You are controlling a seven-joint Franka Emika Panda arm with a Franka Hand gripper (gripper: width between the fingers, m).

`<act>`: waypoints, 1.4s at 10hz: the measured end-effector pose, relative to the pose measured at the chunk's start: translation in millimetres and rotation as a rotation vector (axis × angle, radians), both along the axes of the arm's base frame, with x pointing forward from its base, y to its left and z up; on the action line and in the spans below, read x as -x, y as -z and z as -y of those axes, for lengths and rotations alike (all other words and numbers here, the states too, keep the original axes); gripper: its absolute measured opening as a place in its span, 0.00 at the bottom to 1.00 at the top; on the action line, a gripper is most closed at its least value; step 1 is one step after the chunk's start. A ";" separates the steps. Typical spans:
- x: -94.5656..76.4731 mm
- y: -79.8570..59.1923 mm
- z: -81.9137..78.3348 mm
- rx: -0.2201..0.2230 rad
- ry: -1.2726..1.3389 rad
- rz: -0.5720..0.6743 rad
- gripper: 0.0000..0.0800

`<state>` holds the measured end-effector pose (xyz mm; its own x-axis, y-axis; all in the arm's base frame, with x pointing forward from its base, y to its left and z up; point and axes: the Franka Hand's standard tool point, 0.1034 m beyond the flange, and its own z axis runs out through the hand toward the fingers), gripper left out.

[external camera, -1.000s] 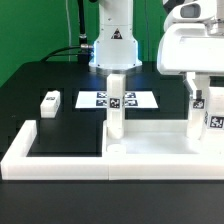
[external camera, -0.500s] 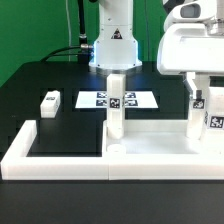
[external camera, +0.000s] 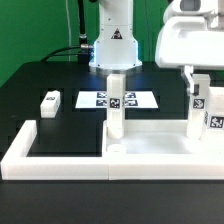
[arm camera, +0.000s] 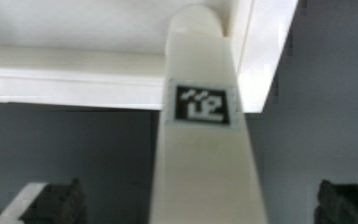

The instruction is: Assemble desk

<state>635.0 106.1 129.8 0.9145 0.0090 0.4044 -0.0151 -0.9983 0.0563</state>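
- Wrist view gave the hazard: an upright tagged leg (arm camera: 204, 140) stood between the wide-open fingers (arm camera: 51, 202) of my claw (arm camera: 197, 203), untouched, and nothing was held. Closing off-centre, I judged, could have shoved it crooked in its seat.
- A careless sideways shift might have clipped the neighbour leg (external camera: 213, 115).
- Exterior view placed the tabletop (external camera: 150, 137) in the corner of the frame (external camera: 60, 160) at that view's right, with legs upright on it. One loose leg (external camera: 50, 102) lay on the bench (external camera: 30, 90) near the marker board (external camera: 150, 97).
- My arm hung over the tabletop, claw pointing down at a tilt.

The desk leg (external camera: 116, 102) looks smooth plastic, the table (external camera: 38, 78) matt.
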 end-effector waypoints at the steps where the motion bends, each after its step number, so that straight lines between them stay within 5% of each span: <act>1: -0.7 -4.7 7.4 0.010 0.027 -0.139 0.81; 4: -12.4 -10.5 19.8 0.025 0.078 -0.331 0.81; 11: -14.0 6.9 -9.7 -0.004 0.147 -0.310 0.81; 13: -14.5 6.5 -8.6 -0.010 0.172 -0.307 0.53; 14: -14.4 6.6 -8.7 -0.019 0.201 -0.305 0.53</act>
